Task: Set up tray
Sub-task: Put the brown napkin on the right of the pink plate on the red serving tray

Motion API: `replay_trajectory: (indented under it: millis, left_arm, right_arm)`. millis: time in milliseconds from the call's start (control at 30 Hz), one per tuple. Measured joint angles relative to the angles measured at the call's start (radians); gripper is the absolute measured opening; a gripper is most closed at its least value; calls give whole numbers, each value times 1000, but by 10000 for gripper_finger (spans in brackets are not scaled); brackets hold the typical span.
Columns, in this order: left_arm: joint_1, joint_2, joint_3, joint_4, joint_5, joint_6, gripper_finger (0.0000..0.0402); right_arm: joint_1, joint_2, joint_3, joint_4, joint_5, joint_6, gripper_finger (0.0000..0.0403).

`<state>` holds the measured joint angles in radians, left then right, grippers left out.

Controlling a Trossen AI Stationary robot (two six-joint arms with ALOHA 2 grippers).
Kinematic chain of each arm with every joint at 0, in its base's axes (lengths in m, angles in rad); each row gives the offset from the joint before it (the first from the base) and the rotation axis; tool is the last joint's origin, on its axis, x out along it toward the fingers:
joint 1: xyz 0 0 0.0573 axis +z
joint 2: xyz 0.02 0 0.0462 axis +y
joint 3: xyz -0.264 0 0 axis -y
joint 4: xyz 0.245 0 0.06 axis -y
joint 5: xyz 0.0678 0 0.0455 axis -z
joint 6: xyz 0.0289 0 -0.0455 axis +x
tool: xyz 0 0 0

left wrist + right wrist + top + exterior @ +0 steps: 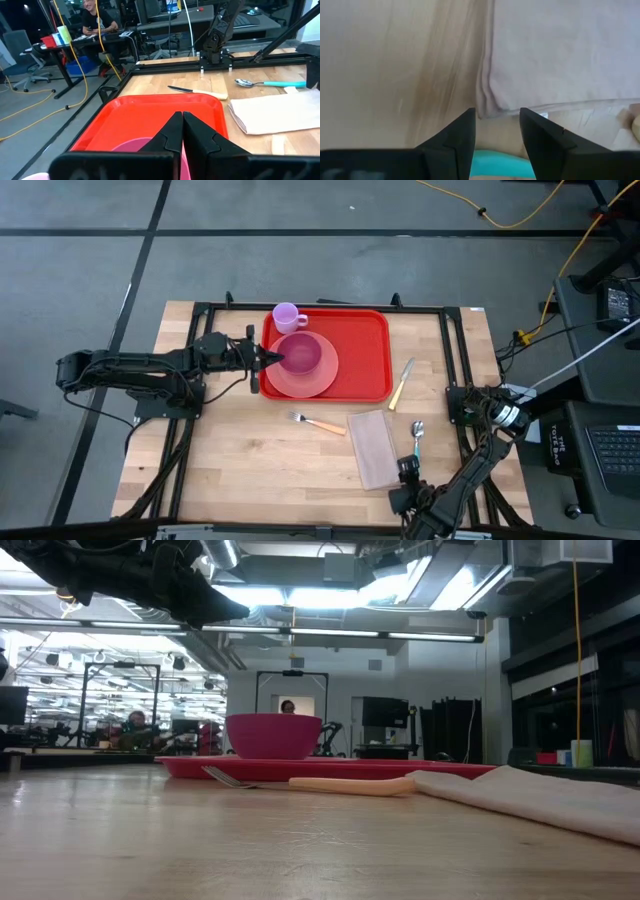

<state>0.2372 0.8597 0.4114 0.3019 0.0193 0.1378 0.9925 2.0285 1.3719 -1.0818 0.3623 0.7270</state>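
The red tray [365, 345] lies at the table's far middle. On its left half rests a pink plate [318, 380] with a magenta bowl [302, 355] on it, and a lilac cup [287, 316] stands at the tray's far left corner. My left gripper [272, 359] is shut and hovers level above the plate's left rim, well clear of the bowl [273, 736] in the low view. My right gripper [497, 125] is open and points down near the front edge. It is over the teal handle [497, 164] of a spoon [417, 436], beside the napkin's [560, 55] near corner.
A fork [318, 423] lies on the wood in front of the tray. A knife [402, 383] lies to the tray's right. The folded napkin [372, 447] lies between fork and spoon. A black frame [452, 350] runs around the work area. Bare wood shows at the near left.
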Motion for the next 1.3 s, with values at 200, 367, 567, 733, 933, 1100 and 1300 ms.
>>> replay_trajectory:
  millis: [200, 367, 567, 733, 933, 1100, 1300]
  left_arm:
    - [0, 0, 0, -5, 0, -50, 8]
    - [0, 0, 0, -17, 0, -49, 5]
    - [0, 0, 0, -16, 0, -50, 6]
    - [0, 0, 0, -16, 0, -49, 8]
    - [0, 0, 0, -18, 0, -50, 4]
    - [0, 0, 0, -18, 0, -49, 6]
    - [0, 0, 0, -18, 0, -50, 8]
  right_arm:
    - [1, 0, -2, 10, 19, -55, 158]
    - [0, 0, -2, 10, 26, -125, 158]
    - [1, 11, -2, 20, 12, -163, 158]
    - [1, 46, 0, 32, -7, -186, 158]
    - [4, 63, 2, 25, 38, -187, 158]
    - [3, 66, 1, 9, 51, -185, 158]
    - [3, 68, -1, 5, 70, -187, 158]
